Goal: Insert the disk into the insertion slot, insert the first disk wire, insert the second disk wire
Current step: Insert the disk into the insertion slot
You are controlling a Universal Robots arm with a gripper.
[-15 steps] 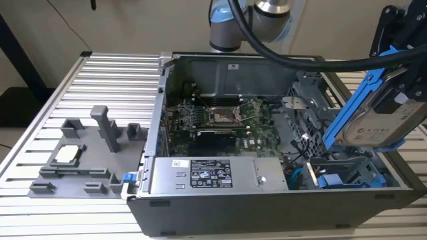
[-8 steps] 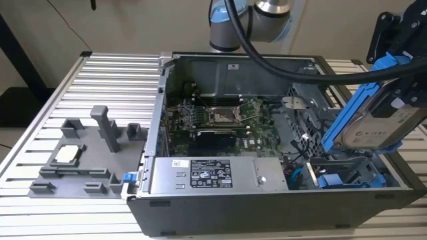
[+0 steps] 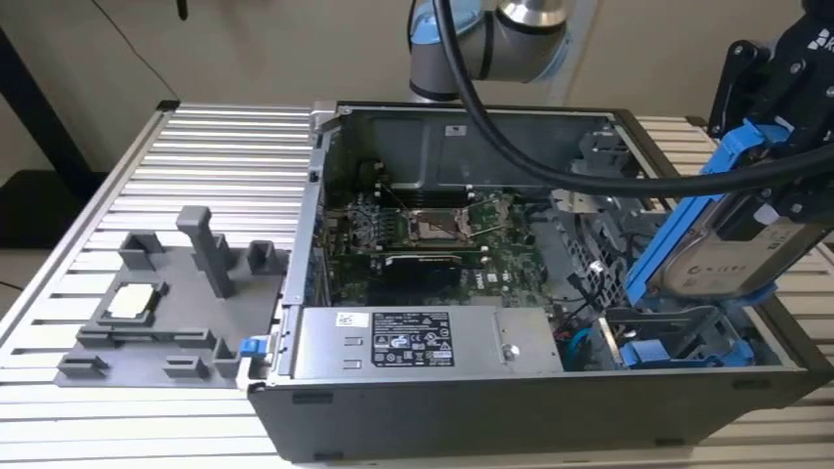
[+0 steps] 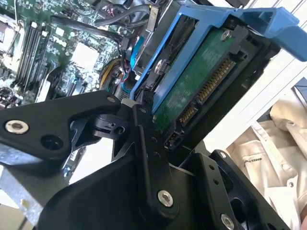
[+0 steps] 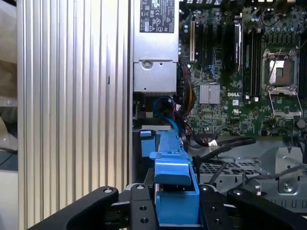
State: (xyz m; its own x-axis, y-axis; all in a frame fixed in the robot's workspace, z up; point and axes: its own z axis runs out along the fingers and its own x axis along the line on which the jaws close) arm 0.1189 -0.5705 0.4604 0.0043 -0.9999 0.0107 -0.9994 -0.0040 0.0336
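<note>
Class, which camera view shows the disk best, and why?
The exterior view: most of the disk shows there, steeply tilted. The second wrist view shows its green underside and connector up close; the first wrist view shows one blue end.

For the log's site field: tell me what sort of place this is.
Probably a robotics lab bench for computer assembly: an open computer case sits on a ribbed metal table, a grey fixture tray lies beside it, and the gripper holds the disk above the case.
</note>
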